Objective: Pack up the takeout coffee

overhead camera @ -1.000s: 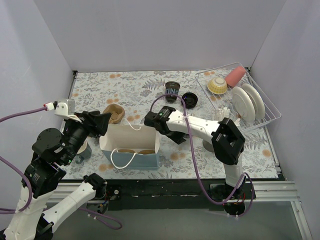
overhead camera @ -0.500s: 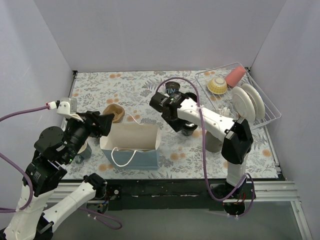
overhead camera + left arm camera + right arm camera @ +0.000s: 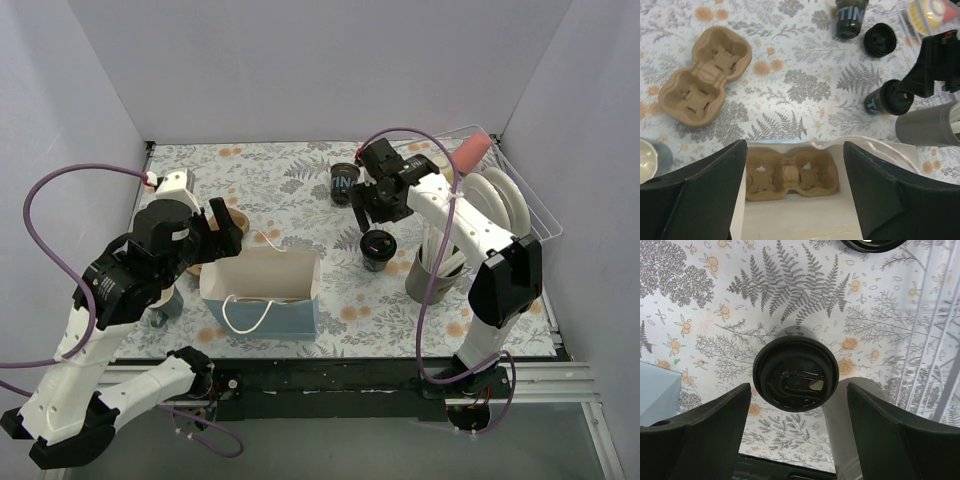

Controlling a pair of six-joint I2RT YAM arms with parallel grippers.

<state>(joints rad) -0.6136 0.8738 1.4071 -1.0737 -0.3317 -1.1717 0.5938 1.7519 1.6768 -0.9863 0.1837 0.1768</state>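
— Black paper cup (image 3: pixel 795 374), lid fitted: it stands upright on the floral surface (image 3: pixel 790 290), just beside the grey holder (image 3: pixel 837 440).
— State of the right claw (image 3: pixel 799 387)?
— Released. Its fingers (image 3: pixel 700 435) stand wide apart above that cup, one to each side, clear of it. Nothing grasped.
— The second coffee?
— An uncovered cup (image 3: pixel 849 17), white lettering on its side, stands upright farther back. A loose black lid (image 3: pixel 880 39) lies on the surface just beside it.
— Left claw (image 3: pixel 795 150)?
— Released likewise and empty. It hangs over the open mouth of the pale blue paper bag (image 3: pixel 270 318) at the near edge.
— Contents of the bag?
— One brown pulp carrier (image 3: pixel 790 175) lies flat on its bottom. A second carrier (image 3: pixel 705 75) of the same kind lies on the surface behind the bag, apart from it.
— Position of the cups against the bag?
— Both outside it, to its right; the lidded one is the nearer.
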